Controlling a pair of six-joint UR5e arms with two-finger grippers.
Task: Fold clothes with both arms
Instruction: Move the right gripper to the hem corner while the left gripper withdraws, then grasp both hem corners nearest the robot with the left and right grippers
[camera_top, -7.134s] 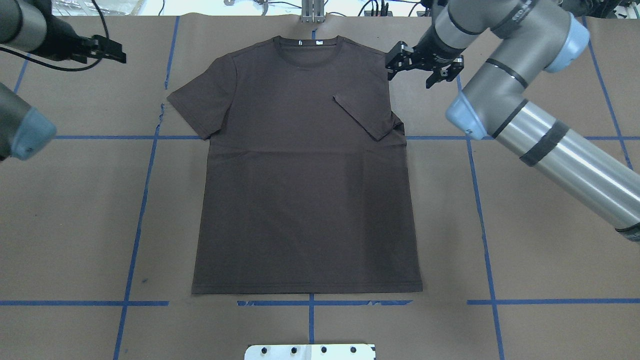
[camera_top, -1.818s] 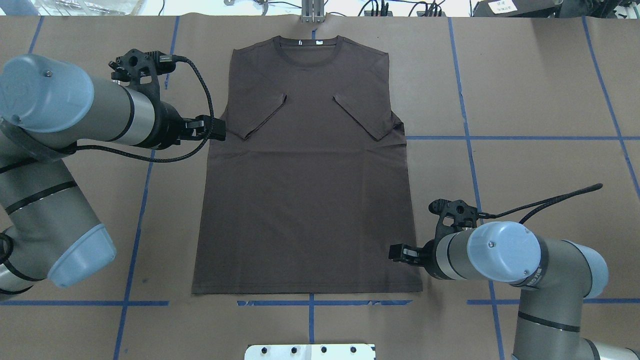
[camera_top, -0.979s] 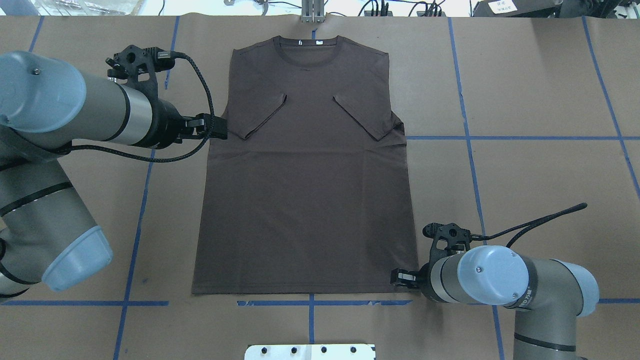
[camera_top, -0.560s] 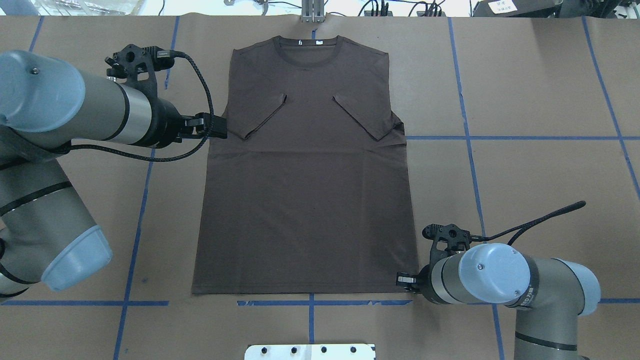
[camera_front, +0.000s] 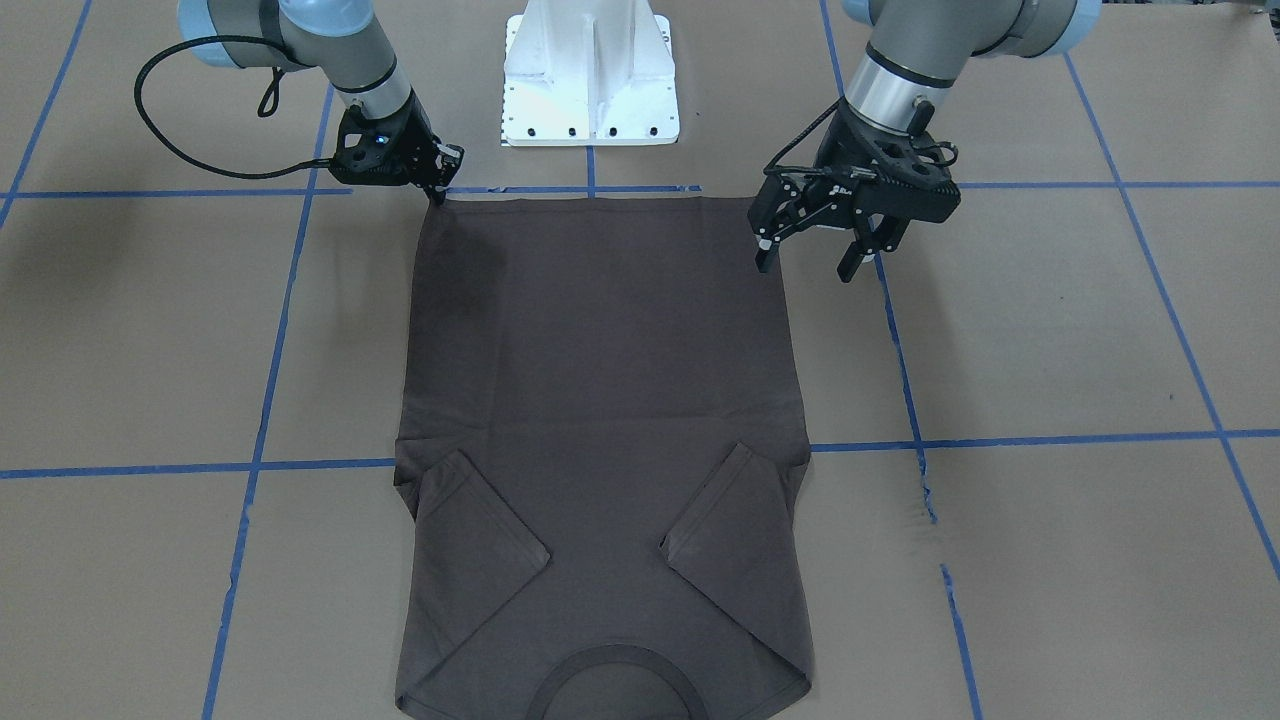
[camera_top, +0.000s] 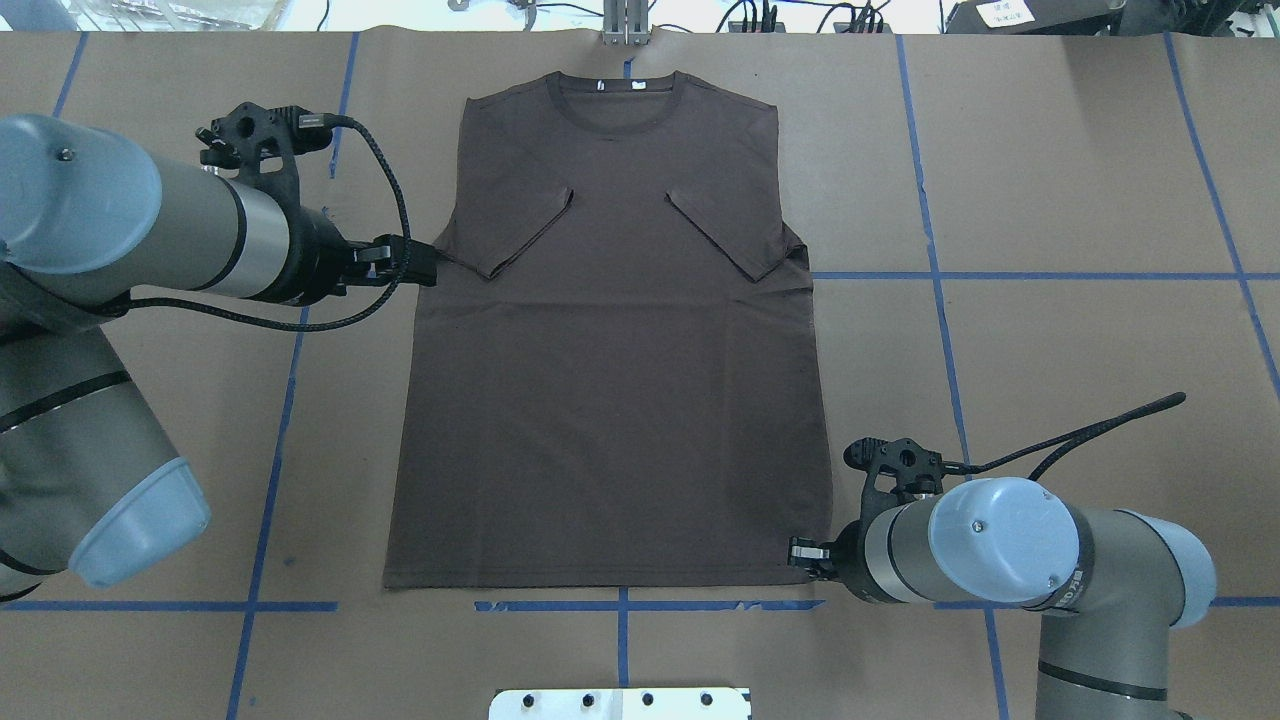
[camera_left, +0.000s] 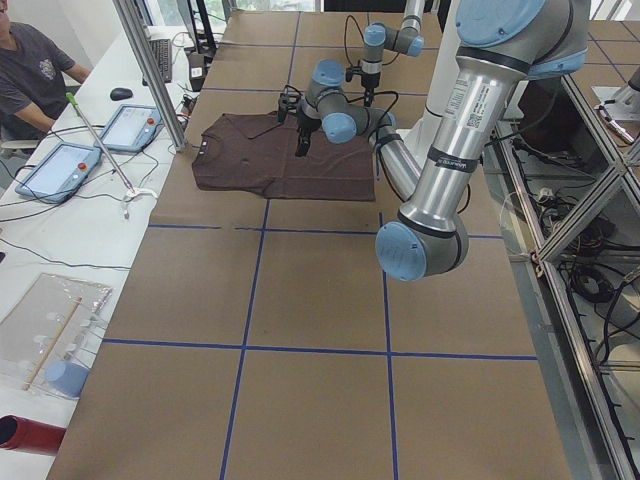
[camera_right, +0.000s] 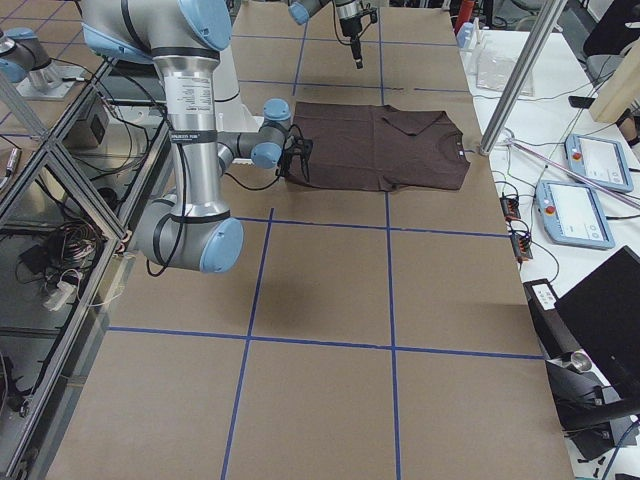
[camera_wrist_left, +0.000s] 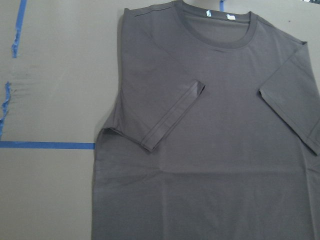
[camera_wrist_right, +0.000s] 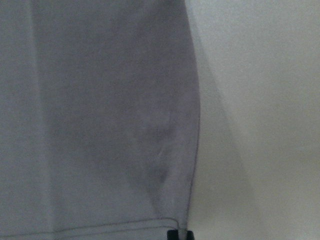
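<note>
Overhead exterior view, read left to right. Left gripper (camera_top: 418, 262) hangs raised beside the T-shirt's (camera_top: 610, 400) left side edge, near the armpit. The front-facing view shows its fingers (camera_front: 764, 252) wide apart, holding nothing and touching no cloth. It is probably placed there to take that side once the other arm has its grip. T-shirt lies flat on the brown paper table (camera_top: 1050, 350), collar (camera_top: 617, 100) away from the robot. Both sleeves (camera_top: 520, 232) are folded inward across the chest, so the body forms a plain rectangle for the next fold. Right gripper (camera_top: 803, 558) sits low at the T-shirt's right hem corner. Its jaws look drawn together on that corner, which the right wrist view shows slightly lifted; I judge this a pinch for carrying the hem toward the collar.
</note>
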